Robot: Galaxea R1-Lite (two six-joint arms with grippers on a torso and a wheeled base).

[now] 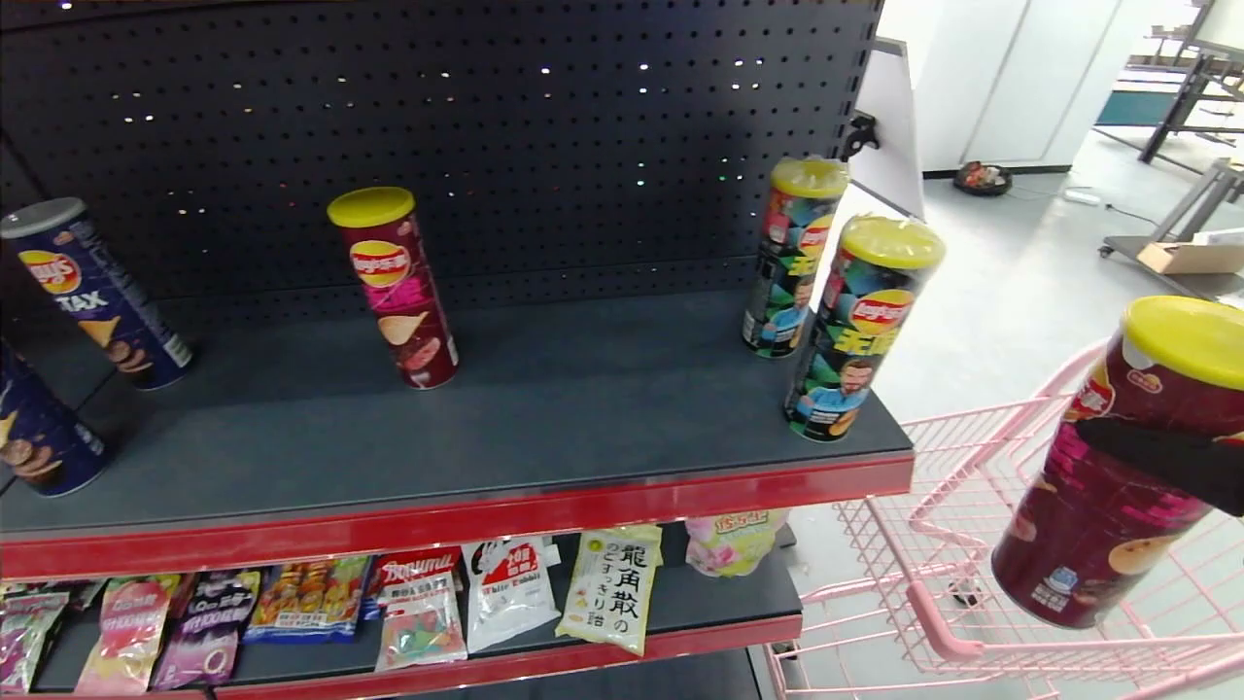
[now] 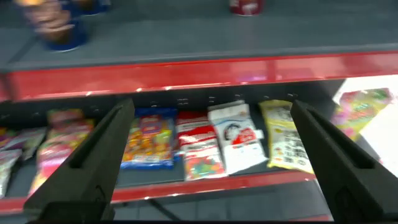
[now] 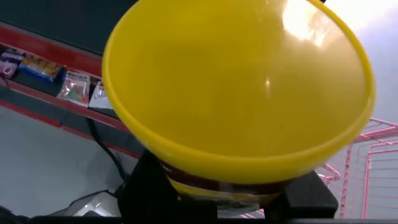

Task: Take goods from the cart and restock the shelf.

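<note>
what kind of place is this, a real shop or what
Probably a mock shop aisle in a workshop: red-edged shelving holds chip cans and snack bags, the right gripper holds a maroon can by a pink cart, and bare floor with a cardboard box lies behind.

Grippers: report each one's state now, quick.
Left gripper: open, holding nothing.
Right gripper: shut on the maroon can, above the cart.
</note>
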